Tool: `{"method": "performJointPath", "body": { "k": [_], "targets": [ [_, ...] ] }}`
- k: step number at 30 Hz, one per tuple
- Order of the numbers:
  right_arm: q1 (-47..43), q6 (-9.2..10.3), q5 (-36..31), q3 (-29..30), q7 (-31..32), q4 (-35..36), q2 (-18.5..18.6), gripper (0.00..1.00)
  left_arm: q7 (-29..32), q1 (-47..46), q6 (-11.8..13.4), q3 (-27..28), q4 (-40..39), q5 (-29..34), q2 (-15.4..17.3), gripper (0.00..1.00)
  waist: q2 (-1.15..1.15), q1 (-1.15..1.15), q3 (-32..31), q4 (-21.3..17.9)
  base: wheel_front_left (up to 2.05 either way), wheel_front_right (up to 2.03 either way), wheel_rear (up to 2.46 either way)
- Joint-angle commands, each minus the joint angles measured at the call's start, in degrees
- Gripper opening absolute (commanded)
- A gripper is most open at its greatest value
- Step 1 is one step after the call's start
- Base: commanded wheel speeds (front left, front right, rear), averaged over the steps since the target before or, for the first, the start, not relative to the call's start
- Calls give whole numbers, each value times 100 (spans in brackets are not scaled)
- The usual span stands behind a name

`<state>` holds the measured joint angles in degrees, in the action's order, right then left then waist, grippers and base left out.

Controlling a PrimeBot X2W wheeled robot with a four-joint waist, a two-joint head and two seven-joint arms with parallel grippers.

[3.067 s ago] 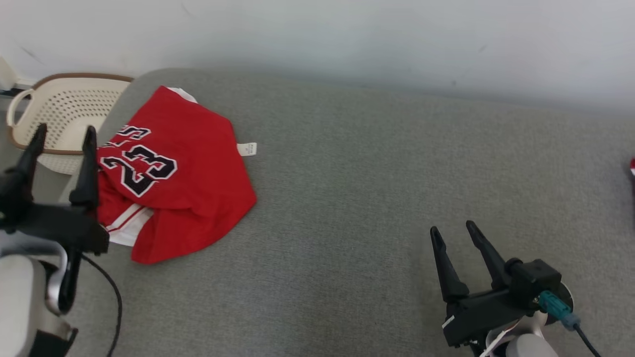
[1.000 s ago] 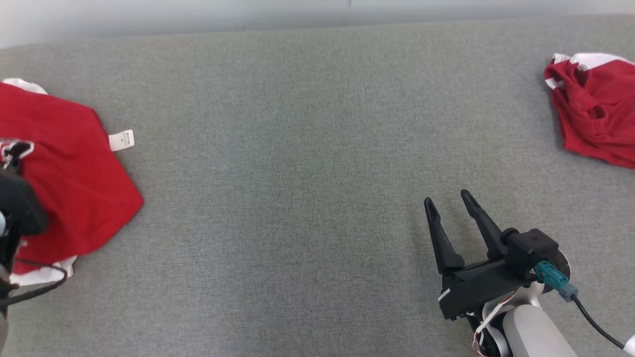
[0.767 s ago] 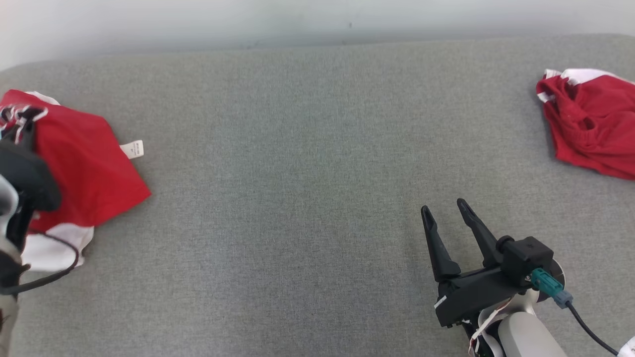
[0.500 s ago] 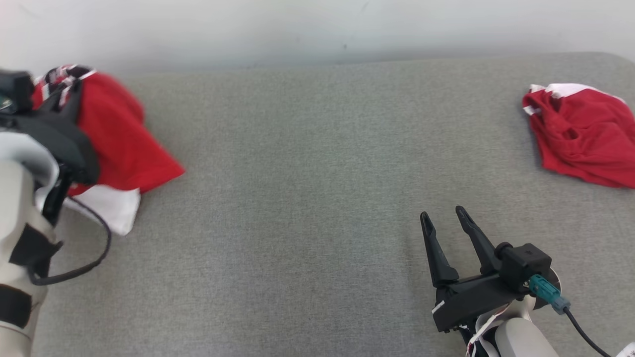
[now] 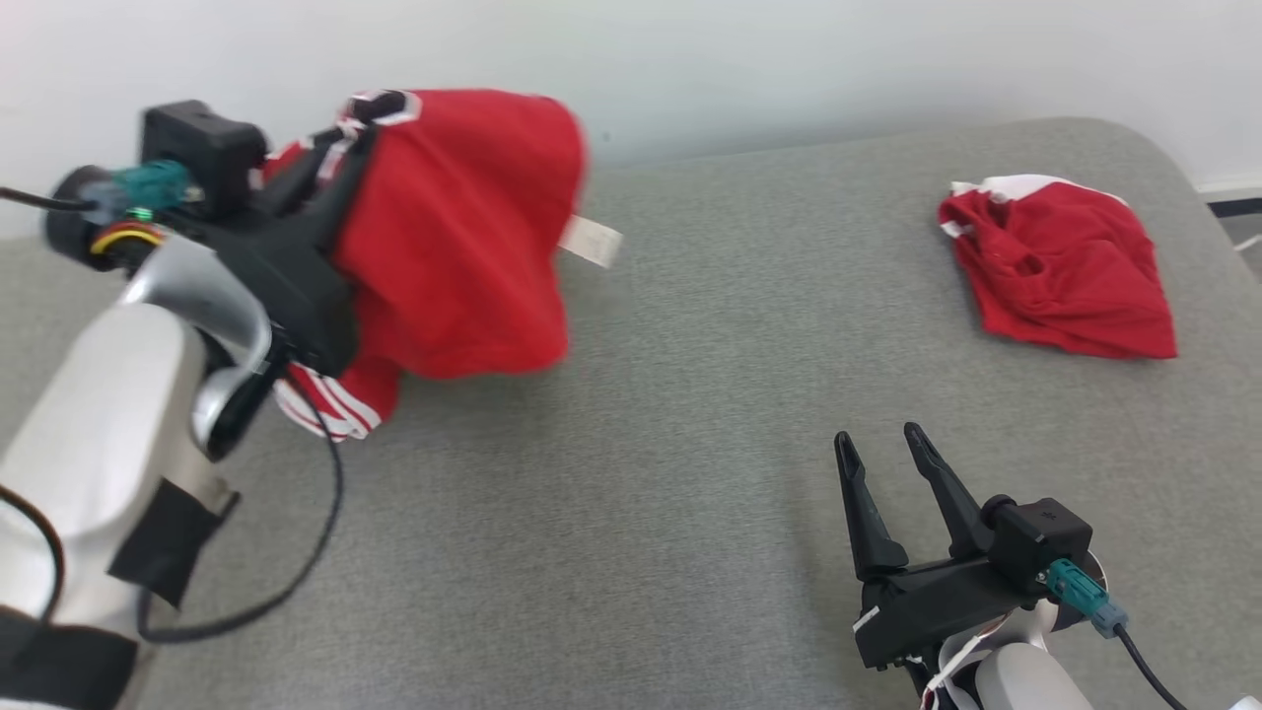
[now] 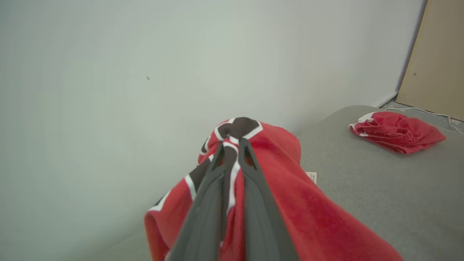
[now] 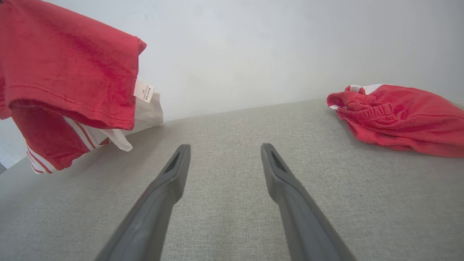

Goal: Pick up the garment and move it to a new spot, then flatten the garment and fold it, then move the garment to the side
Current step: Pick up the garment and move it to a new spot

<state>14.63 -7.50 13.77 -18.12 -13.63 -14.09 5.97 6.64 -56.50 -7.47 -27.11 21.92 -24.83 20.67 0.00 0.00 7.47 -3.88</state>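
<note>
Nearest the camera, the right tool is parked low over the grey padded surface, fingers spread wide with nothing between them. That's pretty much the pose it's been seen in for the last few seconds, so nothing new there.

The real change is further back on the left. About three seconds ago the jersey was lying spread out at the left end of the surface, with the left tool held open well up, off the jersey's left edge. Now that tool is pinched tight on a bunch of the printed fabric, and the jersey has been hoisted up off the surface. It's draped from the pinch in a loose bundle, with the white label poking out on one side and the striped trim hanging lowest. Whether that trim is brushing the surface can't really be told. The head camera has also been swung round in between, so part of the apparent shift is just the view.

So the pick-up looks done and the carry is probably underway. The bare middle of the surface is likely where the jersey gets put. Flattening and folding haven't been started, and a cloth held by one pinch will probably land crumpled.

Far off at the right end, a second red garment is lying crumpled, well apart, with the pale wall behind it.
</note>
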Motion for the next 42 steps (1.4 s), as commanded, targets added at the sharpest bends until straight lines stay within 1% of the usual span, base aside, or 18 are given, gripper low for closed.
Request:
{"method": "performJointPath", "body": {
  "k": [1, 7, 11, 15, 17, 18, 24, 25, 26, 29, 31, 34, 39, 42],
  "targets": [
    [-48, 2, 16, 14, -39, -8, -10, 100, 79, 156, 4, -59, -250, -53, -24, 0, 0, 0, -25, -144, 0, 0, 0],
    [-63, 2, 6, 66, -64, -29, -28, 100, 385, 543, 42, -325, -1290, -208, -202, 0, 0, 0, -3, -284, 0, 0, 0],
    [-68, 2, 11, 89, -90, -46, -37, 100, 450, 904, 107, -507, -1679, -292, -340, 0, 0, 0, 5, -329, 0, 0, 0],
    [-62, 2, -10, 93, -105, -52, -49, 100, 374, 1352, 201, -634, -1688, -464, -552, 0, 0, 0, 24, -355, 0, 0, 0],
    [-61, 2, -14, 92, -108, -51, -49, 100, 328, 1431, 207, -657, -1660, -474, -577, 0, 0, 0, 31, -358, 0, 0, 0],
    [-63, 2, -17, 96, -108, -47, -49, 100, 253, 1510, 256, -676, -1615, -457, -605, 0, 0, 0, 38, -359, 0, 0, 0],
    [-81, 2, -41, 115, -105, -39, -42, 100, -107, 2016, 245, -891, -1131, -634, -941, 0, 0, 0, 58, -317, 0, 0, 0],
    [-83, 2, -47, 114, -106, -40, -47, 100, -171, 2080, 234, -950, -1037, -616, -978, 33, 0, 0, 55, -306, 0, 0, 0],
    [-91, 2, -51, 114, -107, -41, -53, 100, -248, 2157, 224, -986, -950, -631, -1036, 99, 0, 0, 47, -292, 0, 0, 0],
    [-113, 2, -51, 140, -103, -59, -56, 100, -490, 2346, 213, -1107, -778, -680, -1214, 100, 0, 0, 13, -237, 0, 0, 0],
    [-128, 2, -53, 155, -105, -62, -57, 100, -632, 2461, 227, -1138, -727, -674, -1273, 100, 0, 0, -9, -198, 0, 0, 0],
    [-165, 2, -38, 186, -109, -70, -62, 100, -843, 2680, 304, -1156, -780, -689, -1348, 100, 0, 0, -63, -126, 0, 0, 0],
    [-267, 2, -34, 233, -114, -73, -73, 100, -1168, 3138, 529, -1107, -1047, -688, -1326, 100, 0, 0, -181, -17, 0, 0, 0],
    [-327, 2, -49, 284, -116, -41, -78, 100, -1477, 3399, 757, -992, -1282, -581, -1233, 100, 0, 0, -223, 64, 0, 0, 0]
  ]
}}
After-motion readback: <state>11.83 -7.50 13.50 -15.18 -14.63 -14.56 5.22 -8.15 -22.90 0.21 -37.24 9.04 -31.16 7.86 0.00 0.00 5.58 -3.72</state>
